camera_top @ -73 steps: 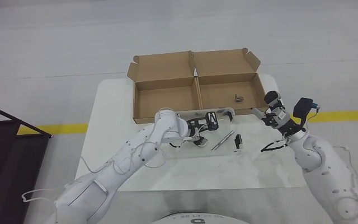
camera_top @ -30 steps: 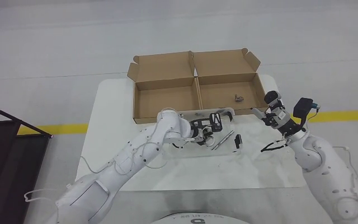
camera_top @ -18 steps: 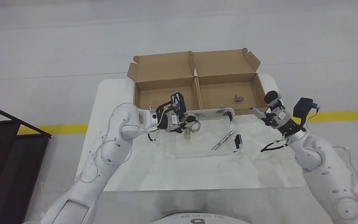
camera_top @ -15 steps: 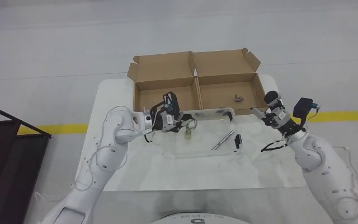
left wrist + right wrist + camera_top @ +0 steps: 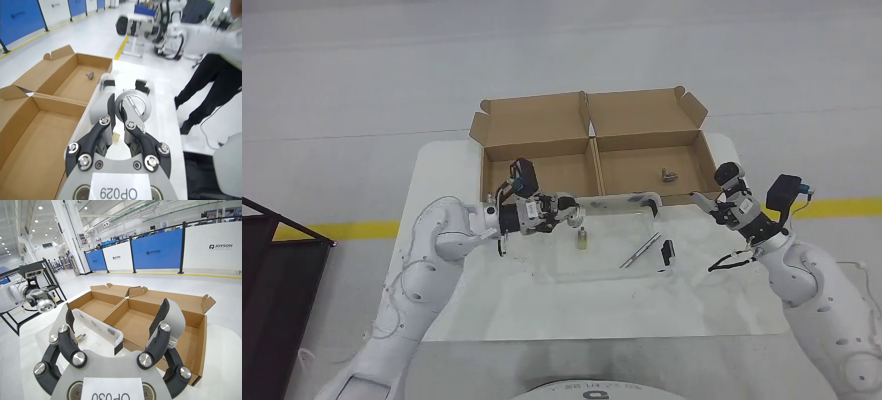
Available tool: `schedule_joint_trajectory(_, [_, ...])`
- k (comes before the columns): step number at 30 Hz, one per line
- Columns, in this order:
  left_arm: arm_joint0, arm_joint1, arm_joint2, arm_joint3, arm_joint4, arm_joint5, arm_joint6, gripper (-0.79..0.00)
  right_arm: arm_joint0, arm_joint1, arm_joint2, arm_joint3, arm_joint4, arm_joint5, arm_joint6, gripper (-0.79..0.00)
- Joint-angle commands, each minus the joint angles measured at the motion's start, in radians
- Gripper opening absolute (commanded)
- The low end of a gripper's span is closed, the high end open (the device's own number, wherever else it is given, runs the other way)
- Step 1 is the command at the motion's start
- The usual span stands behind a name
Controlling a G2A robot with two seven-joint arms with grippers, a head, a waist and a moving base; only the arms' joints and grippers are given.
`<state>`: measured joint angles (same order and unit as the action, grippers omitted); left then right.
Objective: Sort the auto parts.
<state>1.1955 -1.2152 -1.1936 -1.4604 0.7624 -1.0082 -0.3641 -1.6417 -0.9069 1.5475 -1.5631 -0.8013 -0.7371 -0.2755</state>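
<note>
- Left gripper [image 5: 117, 108] fingers narrow, pinching the metal ring [image 5: 132, 92] by its rim, just outside the left cardboard box [image 5: 567, 175] near wall.
- Clear that wall, lower inside the box, then release.
- Right gripper [image 5: 117, 309] fingers wide, empty, well apart from the box.

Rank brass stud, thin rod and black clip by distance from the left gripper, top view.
1. Brass stud, in the tray beside the left gripper, which holds a ring.
2. Thin rod, mid-tray.
3. Black clip, tray's right end.
</note>
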Motion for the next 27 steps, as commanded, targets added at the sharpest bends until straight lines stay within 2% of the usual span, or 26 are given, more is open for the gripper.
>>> schedule_joint_trajectory(1, [-0.015,0.014,-0.016,0.023,-0.21,-0.004,-0.049,-0.785,0.0,0.0,0.0,0.0,0.0,0.0,0.0,0.0])
schedule_joint_trajectory(4, [-0.033,0.038,-0.015,0.05,-0.499,-0.004,-0.161,-0.785,0.0,0.0,0.0,0.0,0.0,0.0,0.0,0.0])
schedule_joint_trajectory(6, [-0.042,0.054,0.008,0.058,-0.754,-0.004,-0.259,-0.785,0.0,0.0,0.0,0.0,0.0,0.0,0.0,0.0])
schedule_joint_trajectory(9, [-0.062,0.078,0.048,0.086,-1.134,0.004,-0.452,-0.785,0.0,0.0,0.0,0.0,0.0,0.0,0.0,0.0])
schedule_joint_trajectory(14, [-0.095,0.116,0.122,0.06,-1.492,0.145,-0.594,-0.785,0.0,0.0,0.0,0.0,0.0,0.0,0.0,0.0])
schedule_joint_trajectory(18, [-0.106,0.137,0.116,0.053,-1.566,0.202,-0.651,-0.785,0.0,0.0,0.0,0.0,0.0,0.0,0.0,0.0])
schedule_joint_trajectory(27, [-0.109,0.167,0.133,0.059,-1.489,0.142,-0.59,-0.785,0.0,0.0,0.0,0.0,0.0,0.0,0.0,0.0])
